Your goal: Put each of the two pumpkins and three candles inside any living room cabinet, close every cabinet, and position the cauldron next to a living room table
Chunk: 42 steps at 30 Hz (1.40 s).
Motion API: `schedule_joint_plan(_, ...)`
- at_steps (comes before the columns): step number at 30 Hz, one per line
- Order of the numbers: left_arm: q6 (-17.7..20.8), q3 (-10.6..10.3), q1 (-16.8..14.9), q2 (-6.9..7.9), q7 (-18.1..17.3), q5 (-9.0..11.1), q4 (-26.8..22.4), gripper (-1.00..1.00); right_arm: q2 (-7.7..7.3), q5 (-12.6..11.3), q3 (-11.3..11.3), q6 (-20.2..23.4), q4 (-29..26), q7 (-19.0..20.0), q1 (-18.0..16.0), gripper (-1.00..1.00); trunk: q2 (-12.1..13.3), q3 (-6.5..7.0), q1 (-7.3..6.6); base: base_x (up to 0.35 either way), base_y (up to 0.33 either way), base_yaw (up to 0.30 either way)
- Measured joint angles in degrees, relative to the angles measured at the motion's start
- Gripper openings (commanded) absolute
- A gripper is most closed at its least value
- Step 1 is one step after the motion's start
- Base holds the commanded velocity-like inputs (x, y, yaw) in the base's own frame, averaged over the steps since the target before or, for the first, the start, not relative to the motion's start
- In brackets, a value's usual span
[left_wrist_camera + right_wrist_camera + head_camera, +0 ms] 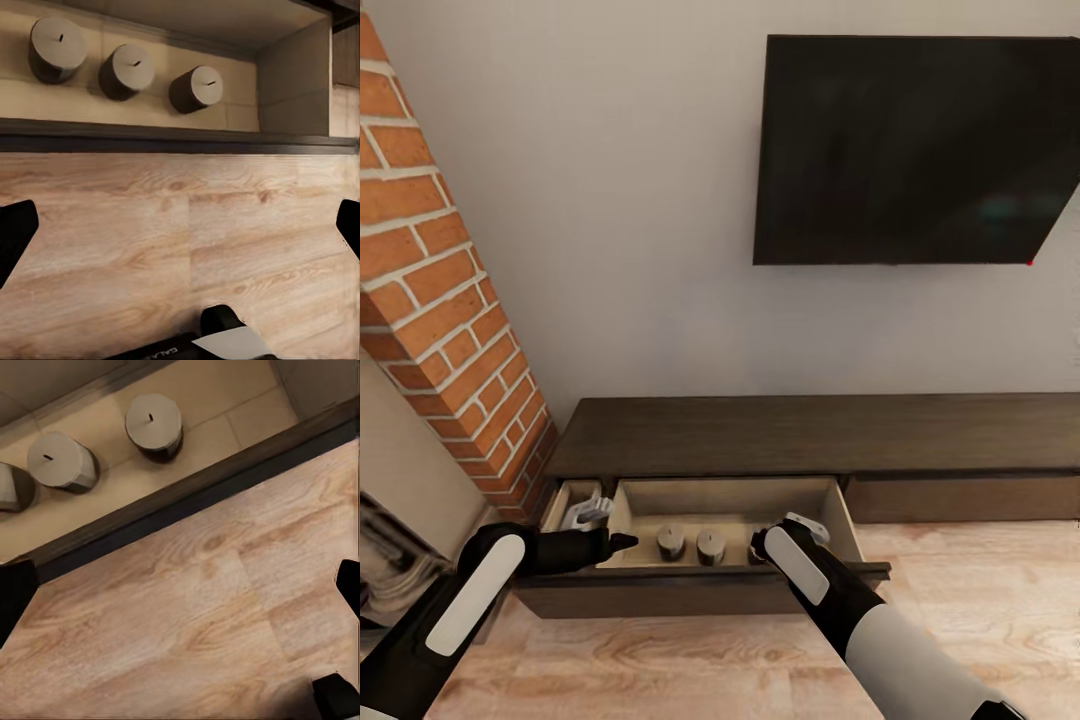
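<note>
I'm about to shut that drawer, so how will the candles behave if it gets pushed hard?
The candles stand upright in a row on flat ends inside the open drawer, short and wide, so they probably slide rather than tip. If one fell on its round side, it would likely roll. They look rigid, not fragile, and the walls should contain them.

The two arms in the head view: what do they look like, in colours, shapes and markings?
Both arms are glossy black, rounded tubes. The left arm carries a long white oval panel on its forearm. The right arm has a similar white panel, and farther back a pale grey-white sleeve section. The left wrist view shows faint white lettering, too small to read. The jaws' tips are black.
</note>
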Motion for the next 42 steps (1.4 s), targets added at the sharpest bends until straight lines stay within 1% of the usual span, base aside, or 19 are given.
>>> schedule_joint_plan(4,0.0,0.0,0.0,0.01,0.0,1.0,0.0,1.00,0.01,0.0,0.0,0.0,0.0,0.0,0.0,1.00,0.0,0.00,0.00,-0.325,0.000,0.000)
schedule_joint_plan(15,0.0,0.0,0.0,0.01,0.0,1.3,0.0,1.00,0.01,0.0,0.0,0.0,0.0,0.0,0.0,1.00,0.0,0.00,0.00,-0.304,0.000,0.000)
schedule_joint_plan(24,0.0,0.0,0.0,0.01,0.0,1.2,0.0,1.00,0.03,0.0,0.0,0.0,0.0,0.0,0.0,1.00,-3.6,-1.61,1.96,-0.207,0.000,0.000)
schedule_joint_plan(37,-0.1,0.0,0.0,0.01,0.0,1.2,0.0,1.00,0.01,0.0,0.0,0.0,0.0,0.0,0.0,1.00,-8.8,-3.94,4.80,-0.028,0.000,0.000)
schedule_joint_plan(42,-0.1,0.0,0.0,0.01,0.0,1.2,0.0,1.00,0.00,0.0,0.0,0.0,0.0,0.0,0.0,1.00,-10.8,-4.84,5.92,-0.223,0.000,0.000)
